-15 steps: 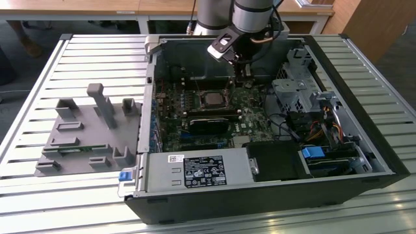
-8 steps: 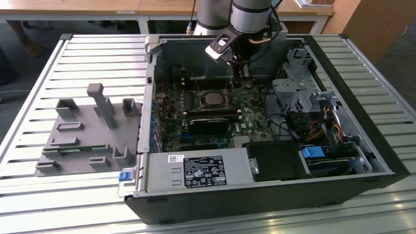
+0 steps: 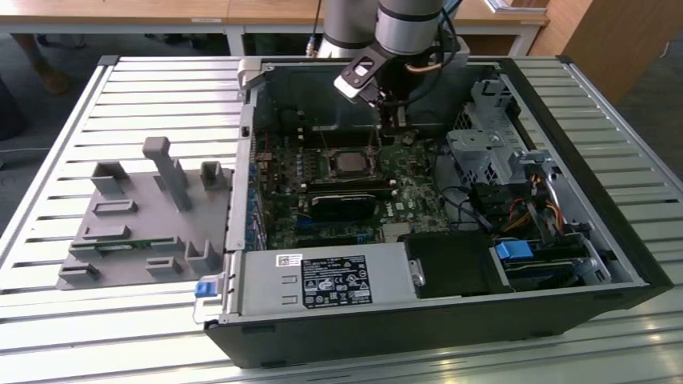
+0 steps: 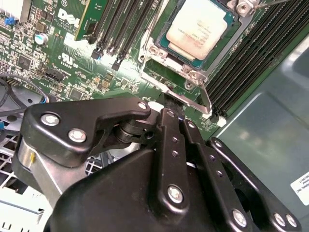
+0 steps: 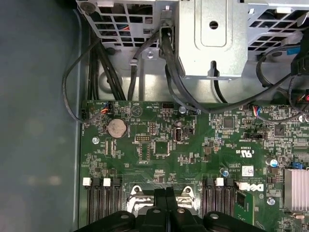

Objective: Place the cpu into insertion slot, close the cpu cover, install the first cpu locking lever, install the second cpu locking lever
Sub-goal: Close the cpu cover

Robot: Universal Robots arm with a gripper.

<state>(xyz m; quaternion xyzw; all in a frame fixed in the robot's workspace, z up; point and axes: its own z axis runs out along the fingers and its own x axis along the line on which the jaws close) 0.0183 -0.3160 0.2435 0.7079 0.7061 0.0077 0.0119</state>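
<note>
The cpu [image 4: 198, 26], a silver-grey square, lies in the insertion slot [image 3: 369, 165] on the green board; it also shows in the exterior view as the cpu [image 3: 350, 162]. The silver cpu cover [image 4: 192, 75] stands open beside it. Seen nearly edge-on, it stands at the socket's edge nearest my fingers. My gripper [image 4: 169, 101] is shut, its black tips together right at the raised cover. In the exterior view the gripper [image 3: 391, 128] points down just beyond the socket. In the first wrist view the shut gripper [image 5: 164, 193] sits between two socket corners.
Long black memory slots [image 4: 251, 53] flank the socket. A metal drive cage [image 3: 485, 156] with cables [image 5: 169, 72] stands on the exterior view's right. The power supply [image 3: 320, 280] fills the near side. A grey fixture tray [image 3: 139, 216] lies outside the case on the exterior view's left.
</note>
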